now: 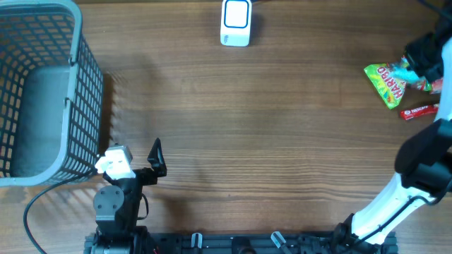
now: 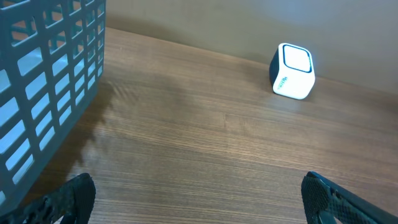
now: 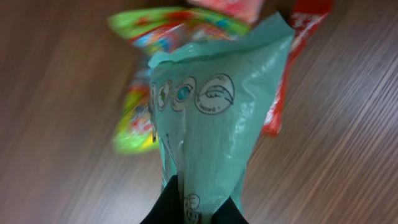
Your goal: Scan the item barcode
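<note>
Wood-grain bench (image 1: 268, 127) carries a blue-grey wire basket (image 1: 85, 85) at its far left corner, the largest item in the overhead view. The robot's left gripper (image 1: 134, 161) sits near the front edge, just beside the basket's near corner, with its jaws spread wide and nothing between them. From its wrist camera, only the two dark fingertips show at the bottom corners. A white barcode scanner (image 1: 236, 21) stands at the middle of the far edge, well apart from both arms. Near the right edge lies a green-and-yellow Haribo bag (image 1: 387, 81). The right gripper (image 3: 189, 208) is clamped on the lower end of a pale teal packet (image 3: 211, 124), which shows printed round symbols and is held over the Haribo bag. A small red bar wrapper (image 1: 418, 111) lies just beside the bag, nearer the front edge.
</note>
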Controlling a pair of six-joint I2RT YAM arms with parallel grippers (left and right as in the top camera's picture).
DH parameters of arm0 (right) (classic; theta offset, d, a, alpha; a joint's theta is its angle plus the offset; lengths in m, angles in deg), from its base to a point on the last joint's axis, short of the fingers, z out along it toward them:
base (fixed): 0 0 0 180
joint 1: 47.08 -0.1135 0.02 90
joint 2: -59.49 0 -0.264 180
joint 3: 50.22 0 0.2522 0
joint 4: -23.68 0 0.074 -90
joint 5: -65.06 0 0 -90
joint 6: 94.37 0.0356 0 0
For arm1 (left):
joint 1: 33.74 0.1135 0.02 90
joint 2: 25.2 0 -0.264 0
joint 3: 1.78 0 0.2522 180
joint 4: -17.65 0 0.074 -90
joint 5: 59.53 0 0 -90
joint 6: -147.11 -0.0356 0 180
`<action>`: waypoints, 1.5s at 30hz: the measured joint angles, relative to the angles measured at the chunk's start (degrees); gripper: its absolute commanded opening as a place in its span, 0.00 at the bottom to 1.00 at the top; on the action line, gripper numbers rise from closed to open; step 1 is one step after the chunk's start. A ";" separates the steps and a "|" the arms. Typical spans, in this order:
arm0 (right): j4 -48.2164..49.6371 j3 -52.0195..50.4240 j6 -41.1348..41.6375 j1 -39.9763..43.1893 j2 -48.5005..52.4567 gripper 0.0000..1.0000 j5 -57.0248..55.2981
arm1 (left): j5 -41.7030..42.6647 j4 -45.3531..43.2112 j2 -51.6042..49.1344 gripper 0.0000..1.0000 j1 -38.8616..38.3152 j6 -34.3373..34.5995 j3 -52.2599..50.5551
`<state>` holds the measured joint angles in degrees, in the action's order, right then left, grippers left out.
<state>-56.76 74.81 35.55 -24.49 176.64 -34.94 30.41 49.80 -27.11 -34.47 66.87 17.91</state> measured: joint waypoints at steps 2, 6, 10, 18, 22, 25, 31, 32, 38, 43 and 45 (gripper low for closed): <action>5.16 -5.01 -0.66 2.21 0.13 0.05 -0.35 | 0.00 0.00 0.00 1.00 0.00 0.00 0.00; 13.75 -13.55 -3.23 4.98 0.42 0.10 -0.35 | 0.00 0.00 0.00 1.00 0.00 0.00 0.00; 19.56 -19.26 -5.62 5.33 0.50 0.74 -0.28 | 0.00 0.00 0.00 1.00 0.00 0.02 0.00; 15.80 -15.34 -9.18 5.20 -1.03 1.00 5.11 | 0.00 0.00 0.00 1.00 0.00 0.02 0.00; 13.33 -13.62 -10.08 4.59 -11.61 1.00 7.96 | 0.00 0.00 0.00 1.00 0.00 0.02 0.00; 10.91 -11.98 -11.26 4.02 -23.30 1.00 13.33 | 0.00 0.00 0.00 1.00 0.00 0.02 0.00; 3.41 -10.93 -13.44 3.80 -42.97 1.00 22.91 | 0.00 -0.02 0.00 1.00 0.00 0.00 0.00; 2.47 -10.93 -13.51 3.80 -44.92 1.00 23.37 | 0.00 0.00 0.00 1.00 0.00 0.02 0.00; -1.88 -10.93 -13.66 3.80 -57.96 1.00 25.00 | 0.00 0.00 0.00 1.00 0.00 0.02 0.00; -1.97 -10.93 -13.66 3.80 -65.51 0.99 25.27 | 0.00 0.00 0.00 1.00 0.00 0.02 0.00; -2.01 -10.93 -13.66 3.80 -66.84 1.00 25.35 | 0.00 0.00 0.00 1.00 0.00 0.02 0.00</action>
<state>-58.77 63.88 21.89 -20.69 109.80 -9.59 30.41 49.80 -27.11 -34.47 66.89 17.91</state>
